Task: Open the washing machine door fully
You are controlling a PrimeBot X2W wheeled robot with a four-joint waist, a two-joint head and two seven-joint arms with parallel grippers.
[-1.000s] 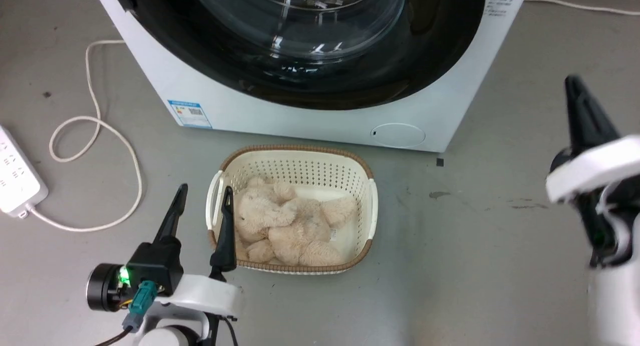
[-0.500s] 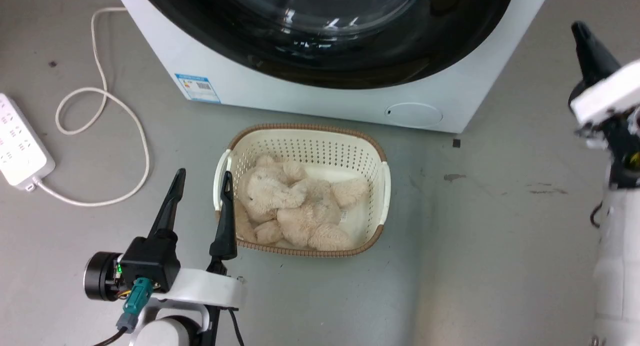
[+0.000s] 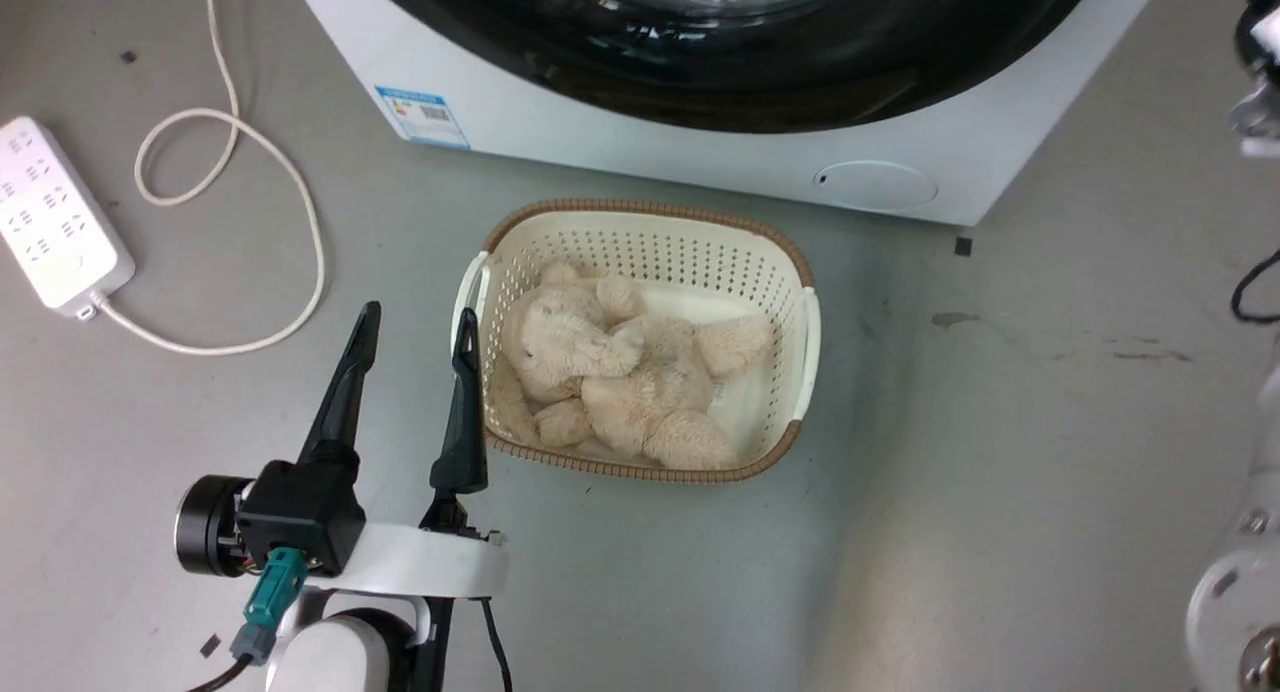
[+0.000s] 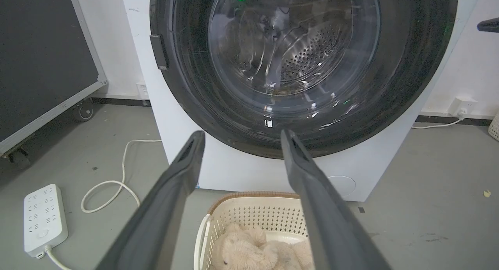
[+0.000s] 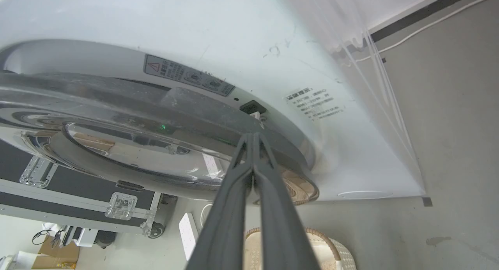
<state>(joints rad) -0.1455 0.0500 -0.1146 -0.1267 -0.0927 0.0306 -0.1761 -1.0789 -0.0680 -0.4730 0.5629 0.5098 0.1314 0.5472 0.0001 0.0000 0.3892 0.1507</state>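
Your left gripper (image 3: 418,312) is wide open, the washing machine door (image 4: 409,86) at twelve o'clock; your right gripper (image 5: 252,135) is squeezed shut.

Soft, even indoor light fell on the grey floor (image 3: 1000,422), with a faint shadow just right of the basket (image 3: 650,257). White glints streaked the washing machine door (image 4: 183,86). The right wrist view bowed straight lines near its edges.
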